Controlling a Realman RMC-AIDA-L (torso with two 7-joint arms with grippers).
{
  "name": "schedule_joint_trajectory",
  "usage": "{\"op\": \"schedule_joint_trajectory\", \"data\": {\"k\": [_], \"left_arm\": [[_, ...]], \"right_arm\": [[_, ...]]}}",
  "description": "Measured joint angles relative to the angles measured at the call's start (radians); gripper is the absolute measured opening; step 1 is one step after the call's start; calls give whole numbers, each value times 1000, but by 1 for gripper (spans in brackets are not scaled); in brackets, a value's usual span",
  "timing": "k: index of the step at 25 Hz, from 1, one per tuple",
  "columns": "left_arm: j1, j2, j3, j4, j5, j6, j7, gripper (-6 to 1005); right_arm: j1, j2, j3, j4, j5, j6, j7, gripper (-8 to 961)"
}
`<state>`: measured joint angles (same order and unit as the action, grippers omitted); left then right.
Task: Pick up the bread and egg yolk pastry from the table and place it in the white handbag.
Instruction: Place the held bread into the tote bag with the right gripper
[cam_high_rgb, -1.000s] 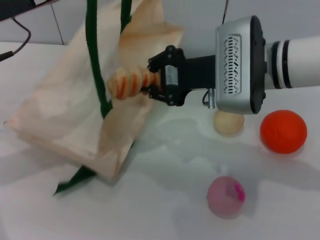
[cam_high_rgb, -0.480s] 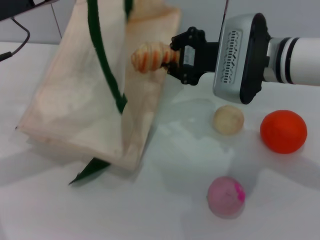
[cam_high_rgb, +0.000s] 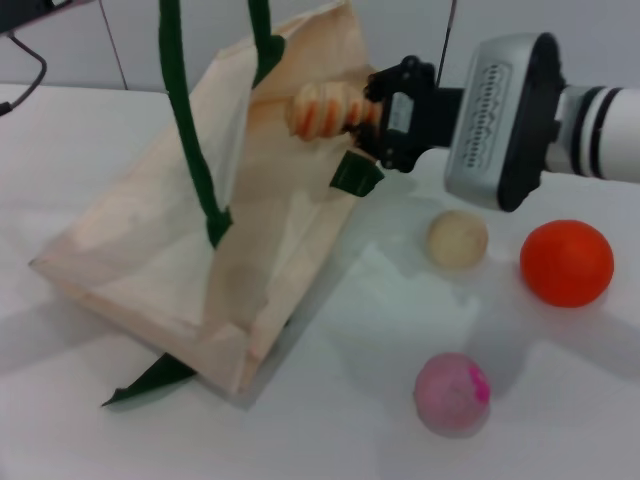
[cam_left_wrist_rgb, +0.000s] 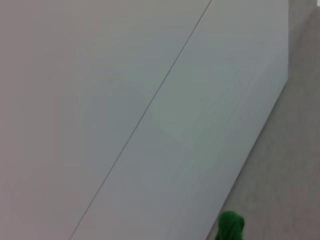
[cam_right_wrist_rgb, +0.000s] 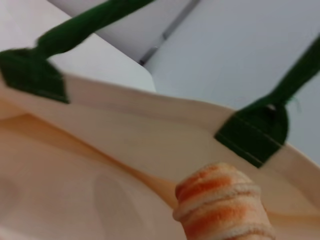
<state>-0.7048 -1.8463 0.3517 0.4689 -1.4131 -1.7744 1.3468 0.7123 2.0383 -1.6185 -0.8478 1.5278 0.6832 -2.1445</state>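
While clamped on the bread (cam_high_rgb: 322, 108), the right tool (cam_high_rgb: 378, 112) reaches level into the white handbag (cam_high_rgb: 150, 240).

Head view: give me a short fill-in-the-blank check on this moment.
1. The right claw is shut on the ____.
2. The bread is held at the mouth of the white ____.
3. The egg yolk pastry lies on the table between the white handbag and the ____ sphere.

Missing words: bread; handbag; orange

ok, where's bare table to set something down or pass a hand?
Bare table lies between the white handbag and pink ball. It is crowded near the egg yolk pastry, orange sphere and right tool holding the bread.
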Motion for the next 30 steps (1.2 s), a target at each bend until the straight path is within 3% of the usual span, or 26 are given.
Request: {"op": "schedule_joint_trajectory", "data": {"k": [13,20,26,30], "left_arm": [[-48,3,9,-3,-8,12,-7,100],[-60,2,11,-3,0,47,-9,100],[-102,4,11,-43,-2,40,-11,100],[-129,5,12,-76,-4,36,-11,100]], "right_arm": [[17,3,-326,-104,77,-180,13,249],[-18,1,-451,-208,72,-254,0,248],[25,2,-505,-146,70,-294,-21,246],[57,3,-587,-107,72,-401,-19,244]]}}
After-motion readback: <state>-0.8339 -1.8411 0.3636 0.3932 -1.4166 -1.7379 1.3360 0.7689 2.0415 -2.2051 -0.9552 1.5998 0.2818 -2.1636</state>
